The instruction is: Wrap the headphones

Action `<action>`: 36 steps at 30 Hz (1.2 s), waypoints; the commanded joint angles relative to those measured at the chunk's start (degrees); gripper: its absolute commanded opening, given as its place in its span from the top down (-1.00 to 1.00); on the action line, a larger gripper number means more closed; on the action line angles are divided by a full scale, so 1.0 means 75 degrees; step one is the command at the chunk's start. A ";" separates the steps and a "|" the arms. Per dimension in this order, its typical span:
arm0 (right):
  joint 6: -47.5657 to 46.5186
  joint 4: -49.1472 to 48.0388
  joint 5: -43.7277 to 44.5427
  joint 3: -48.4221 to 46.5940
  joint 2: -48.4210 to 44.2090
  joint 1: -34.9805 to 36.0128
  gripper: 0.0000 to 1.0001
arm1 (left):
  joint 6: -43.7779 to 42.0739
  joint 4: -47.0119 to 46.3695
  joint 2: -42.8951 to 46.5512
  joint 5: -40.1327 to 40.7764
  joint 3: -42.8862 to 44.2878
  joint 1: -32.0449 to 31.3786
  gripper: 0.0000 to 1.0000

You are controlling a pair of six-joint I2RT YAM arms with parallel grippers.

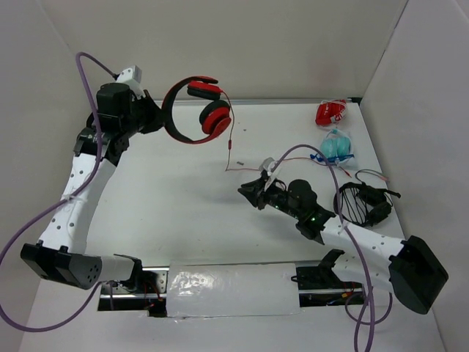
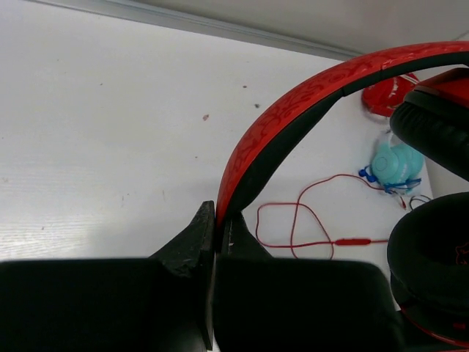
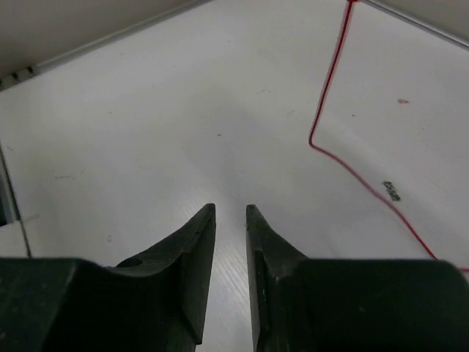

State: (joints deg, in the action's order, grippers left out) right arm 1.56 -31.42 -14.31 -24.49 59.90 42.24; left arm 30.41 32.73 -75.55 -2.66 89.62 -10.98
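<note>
On the white tabletop (image 1: pixel 183 220), the thin red cable (image 3: pixel 331 73) lies just beyond the right gripper (image 1: pixel 249 192), the nearer arm, jaws slightly apart and empty. The left gripper's (image 1: pixel 155 117) jaws clamp the red over-ear headphones (image 1: pixel 212 117) aloft, far left.

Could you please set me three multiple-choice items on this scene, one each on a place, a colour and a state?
1. Where does the teal packet lie?
A. beside the left arm's base
B. next to the red packet, at the far right of the table
C. under the lifted earcups

2. What colour is the cable of the headphones?
A. red
B. black
C. white

3. How is the left gripper?
A. open above the table
B. shut on an ear pad
C. shut on the headband

Answers:
1 B: the top view shows both packets together near the far right corner.
2 A: it runs as a thin red line across the white table.
3 C: the left wrist view shows its fingers pinched on the red band.
</note>
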 commanded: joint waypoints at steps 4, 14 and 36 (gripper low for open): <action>0.0307 -0.0486 0.2404 0.0453 -0.1432 0.0496 -0.06 | 0.0035 -0.1094 0.0850 -0.0689 0.0354 -0.0199 1.00; 0.1152 0.3473 0.3642 -0.3424 -0.1846 0.0321 -0.99 | -0.0235 -0.1024 0.1307 -0.1134 0.1315 -0.0457 1.00; -0.1380 -0.0674 0.3970 -0.1219 0.1654 0.0498 -0.99 | -0.0282 -0.0450 0.1296 -0.1158 0.1983 -0.0610 1.00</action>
State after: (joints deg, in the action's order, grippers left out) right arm -4.27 -27.11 11.00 -28.62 66.32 47.46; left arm 27.16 33.71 -66.98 -9.76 102.35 -15.16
